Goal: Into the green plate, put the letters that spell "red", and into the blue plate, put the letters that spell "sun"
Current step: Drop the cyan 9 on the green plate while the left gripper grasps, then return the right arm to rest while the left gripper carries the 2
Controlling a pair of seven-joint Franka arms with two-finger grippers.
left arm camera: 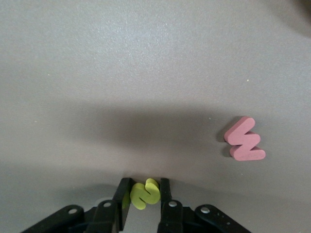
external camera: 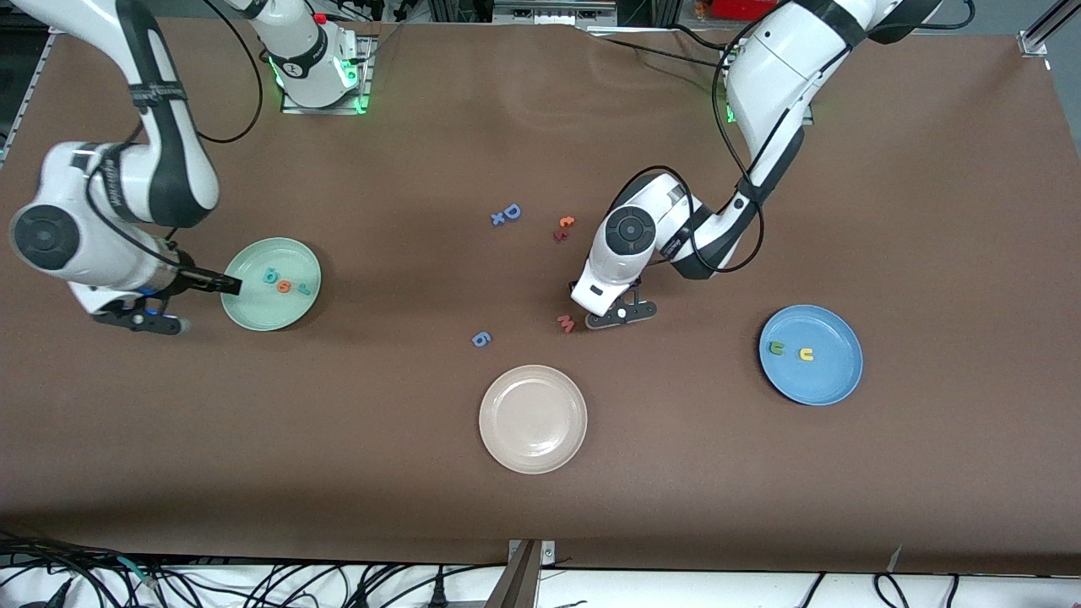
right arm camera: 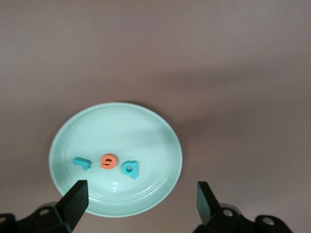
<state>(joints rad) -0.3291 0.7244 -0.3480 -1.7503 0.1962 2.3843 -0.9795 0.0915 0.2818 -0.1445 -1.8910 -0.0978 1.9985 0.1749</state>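
The green plate (external camera: 253, 314) holds r, e, d; the open right hand (right arm camera: 141, 201) hovers above it. The blue plate (external camera: 832, 380) lacks only the yellow s (left arm camera: 145, 193), pinched mid-desk by the left hand (left arm camera: 145, 204).

Small yellow foam s (left arm camera: 145, 193) hidden under left gripper (external camera: 610, 314) in front view. Right gripper (right arm camera: 141, 194) finger bases cut by right wrist view edge.

A: What lies in the green plate (right arm camera: 146, 126)?
B: Three letters in a row: teal r (right arm camera: 81, 162), orange e (right arm camera: 109, 161), teal-blue d (right arm camera: 130, 169).
A: And the right gripper (right arm camera: 141, 199)?
B: Fingers spread wide over the plate's rim.
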